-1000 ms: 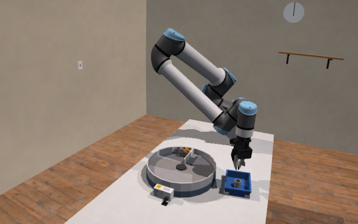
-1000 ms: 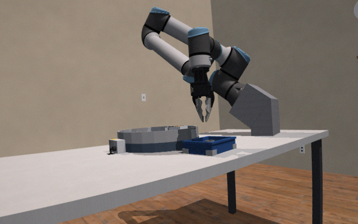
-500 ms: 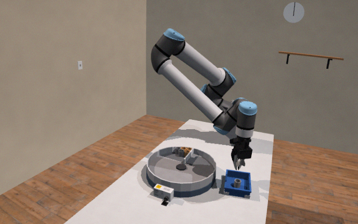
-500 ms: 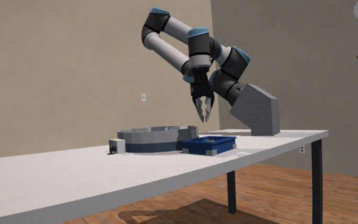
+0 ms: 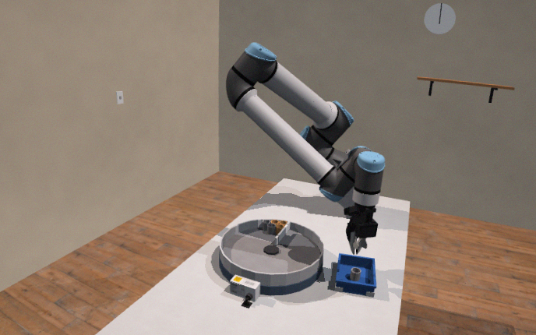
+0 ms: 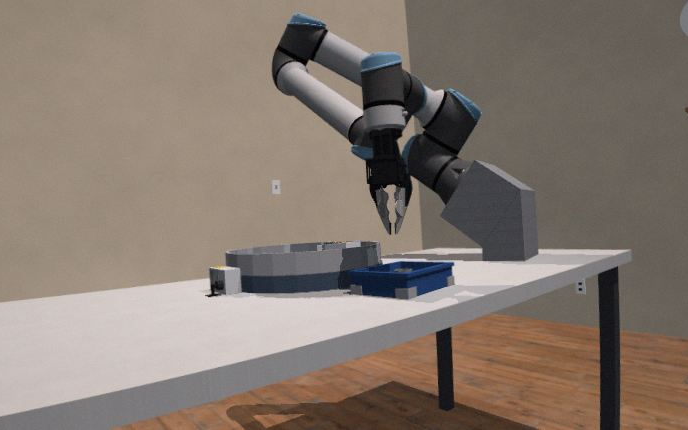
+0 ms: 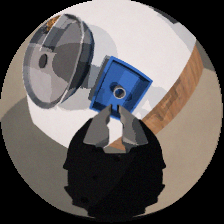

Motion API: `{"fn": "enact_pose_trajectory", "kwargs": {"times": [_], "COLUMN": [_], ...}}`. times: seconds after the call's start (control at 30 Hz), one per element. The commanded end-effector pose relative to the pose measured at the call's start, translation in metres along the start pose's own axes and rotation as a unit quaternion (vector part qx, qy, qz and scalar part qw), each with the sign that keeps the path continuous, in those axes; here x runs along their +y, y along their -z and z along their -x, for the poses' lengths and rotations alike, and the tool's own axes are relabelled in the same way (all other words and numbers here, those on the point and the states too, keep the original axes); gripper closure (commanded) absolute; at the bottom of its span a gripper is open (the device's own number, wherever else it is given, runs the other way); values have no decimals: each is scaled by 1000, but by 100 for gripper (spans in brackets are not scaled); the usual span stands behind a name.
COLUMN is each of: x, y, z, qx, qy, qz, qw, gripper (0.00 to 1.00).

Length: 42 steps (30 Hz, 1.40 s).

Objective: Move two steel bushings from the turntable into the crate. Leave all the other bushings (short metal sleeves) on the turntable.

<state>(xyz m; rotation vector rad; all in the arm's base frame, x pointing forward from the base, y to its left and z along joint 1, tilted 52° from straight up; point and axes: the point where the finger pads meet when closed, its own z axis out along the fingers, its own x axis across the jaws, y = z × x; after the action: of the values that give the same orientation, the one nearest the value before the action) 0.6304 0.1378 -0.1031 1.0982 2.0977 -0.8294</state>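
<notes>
A blue crate (image 5: pixel 355 273) stands on the white table to the right of the round grey turntable (image 5: pixel 271 251). One steel bushing (image 5: pixel 355 273) stands upright inside the crate; it also shows in the wrist view (image 7: pixel 119 92). My gripper (image 5: pixel 357 249) hangs well above the crate's far edge, fingers nearly together and empty; it also shows in the exterior view (image 6: pixel 392 228). In the turntable's far compartment stand grey steel bushings (image 5: pixel 268 227) and brownish bushings (image 5: pixel 279 224).
A small white control box (image 5: pixel 245 286) sits at the turntable's front. The arm's grey base block (image 6: pixel 491 213) stands at the table's far end. The table's right edge is close to the crate.
</notes>
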Motion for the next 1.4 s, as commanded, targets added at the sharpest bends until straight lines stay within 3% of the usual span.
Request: {"fn": "enact_pose_trajectory", "kwargs": {"times": [0.0, 1.17, 1.37], "x": [0, 0, -11], "y": [1, 1, 1], "z": [0, 0, 10], "qx": [0, 0, 0], "qy": [0, 0, 0], "qz": [0, 0, 0], "qw": [1000, 1000, 1000], "gripper": [94, 95, 95]}}
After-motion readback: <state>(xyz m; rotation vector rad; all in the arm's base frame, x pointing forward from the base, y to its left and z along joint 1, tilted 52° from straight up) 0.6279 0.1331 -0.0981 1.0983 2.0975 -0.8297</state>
